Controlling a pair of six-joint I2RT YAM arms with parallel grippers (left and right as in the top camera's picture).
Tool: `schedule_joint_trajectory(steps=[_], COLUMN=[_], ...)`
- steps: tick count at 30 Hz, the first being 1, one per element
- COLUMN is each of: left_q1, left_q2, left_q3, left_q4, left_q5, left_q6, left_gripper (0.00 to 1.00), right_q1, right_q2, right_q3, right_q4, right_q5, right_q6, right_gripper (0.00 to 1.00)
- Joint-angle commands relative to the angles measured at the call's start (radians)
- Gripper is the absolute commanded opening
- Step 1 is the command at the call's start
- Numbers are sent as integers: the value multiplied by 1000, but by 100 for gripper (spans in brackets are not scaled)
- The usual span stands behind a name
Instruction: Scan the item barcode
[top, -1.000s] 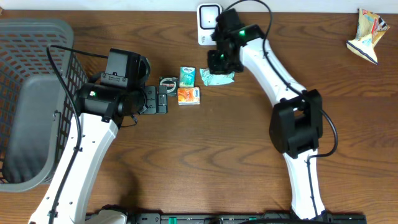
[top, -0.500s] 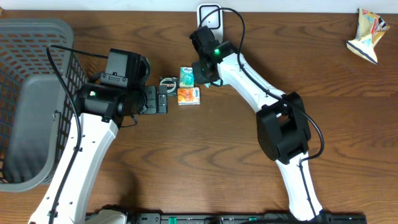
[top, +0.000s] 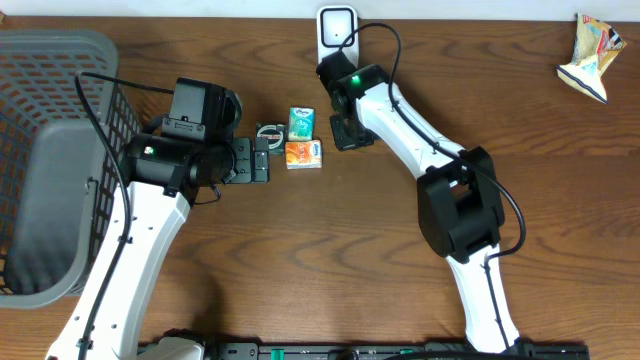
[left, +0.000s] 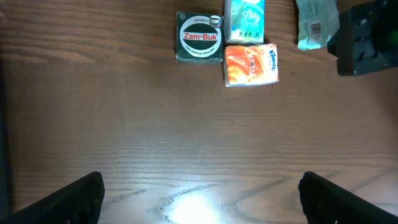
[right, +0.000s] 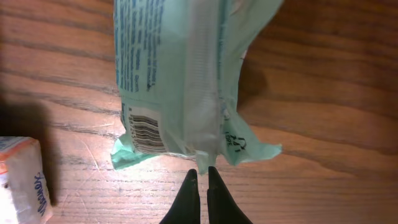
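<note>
Green packet (right: 180, 74) lengthwise toward right gripper (right: 200, 177) (barcode (right: 148, 134) up).

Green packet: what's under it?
The green packet rests on the wooden table, with its barcode facing up. Only wood shows around its edges. Its underside, and anything flat beneath it, is covered.

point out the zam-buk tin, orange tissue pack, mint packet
zam-buk tin (left: 199, 38), left wrist view, round label
orange tissue pack (left: 250, 64), left wrist view, top face
mint packet (right: 165, 68), right wrist view, wrapper above barcode
</note>
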Motion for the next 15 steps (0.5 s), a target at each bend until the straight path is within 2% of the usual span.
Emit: schedule_joint_trajectory(steps=[1,2,3,7,8,9,11,15], left_q1=[1,1,1,1,1,1,1,1], left_q2=[-6,-6,-6,-6,-6,-6,-6,-6], left_q3=[11,11,11,11,11,11,11,11], left_q4=[0,0,0,0,0,0,0,0], left_q5=[-6,-6,-6,-6,-6,-6,-6,-6], left_q6=[6,6,6,6,6,6,6,6], left_gripper=[98,98,98,98,98,98,98,98], right_q1=[-3,-5,-9,-35,-65,-74,-90,-131], right_q2=[-87,-97,-105,-119,-105,-95,-77,-23], right_q3=[-4,-4,-4,-4,-5,-5,-5,-5], right_q4=[43,61,78,157,234,249,265,282], right_q5=[43,45,45,33,-30,-47,-74,-210], right_q6=[11,11,11,11,11,11,11,11], right_gripper=[1,1,6,34,62,69,77,79])
